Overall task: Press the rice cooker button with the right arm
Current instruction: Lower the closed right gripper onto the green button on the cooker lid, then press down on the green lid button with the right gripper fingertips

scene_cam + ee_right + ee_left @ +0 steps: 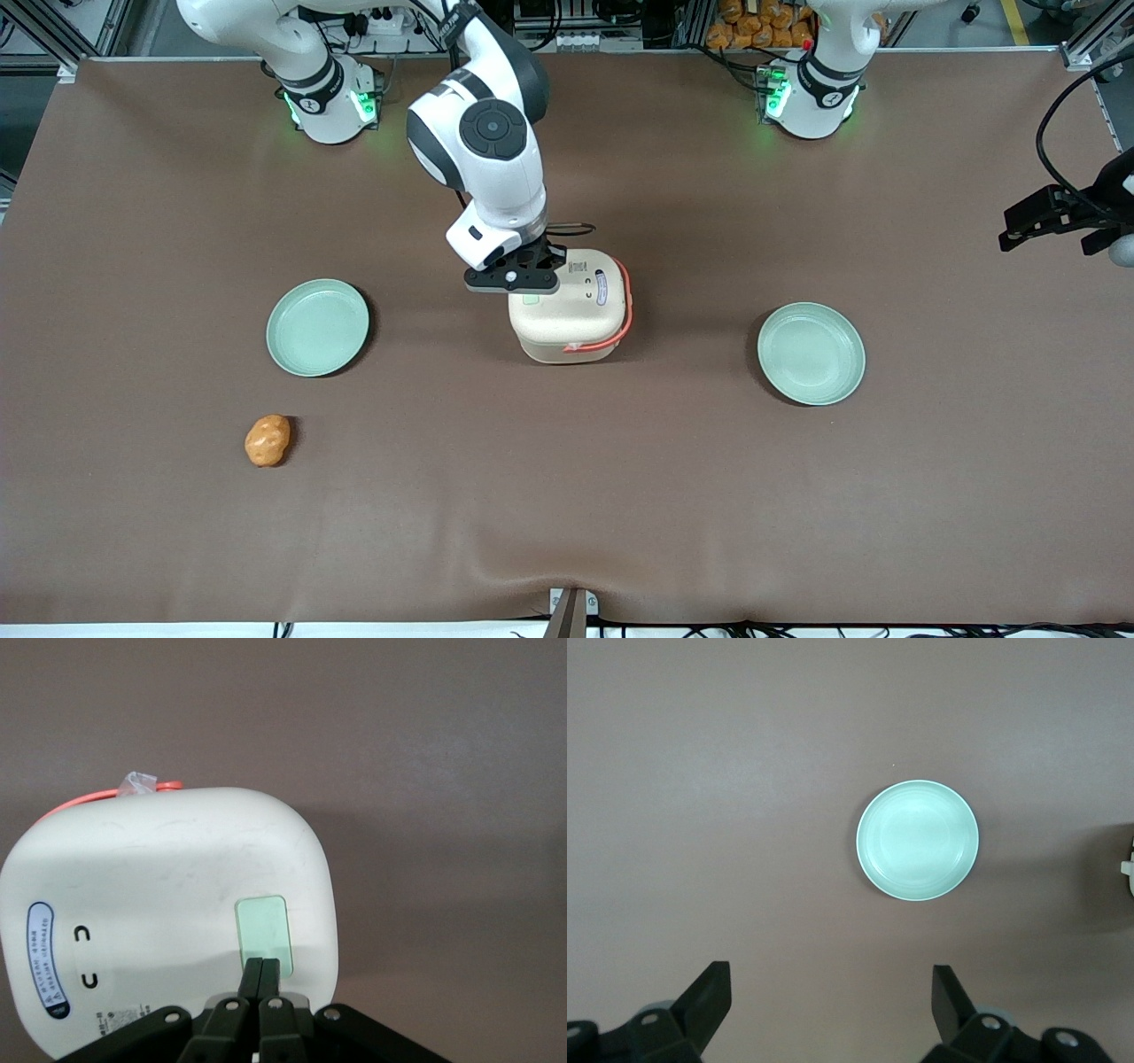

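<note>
Potato-like orange lump [267, 440] and one green plate [317, 327] toward working arm's end of brown surface [567, 496]. Mid-surface between the plates: right arm [483, 142] bent over cream rice cooker [571, 310], gripper [263, 973] fully closed, empty, fingertips pressed together just above edge of pale green button [262, 926] in lid. Second green plate [811, 353] toward parked arm's end.

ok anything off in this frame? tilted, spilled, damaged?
Nothing stands out. The rice cooker sits upright, lid closed, handle down. The gripper, fingers shut, is over the lid at the edge of the green button. Both green plates lie flat and empty. An orange lump sits alone nearer the front camera.
</note>
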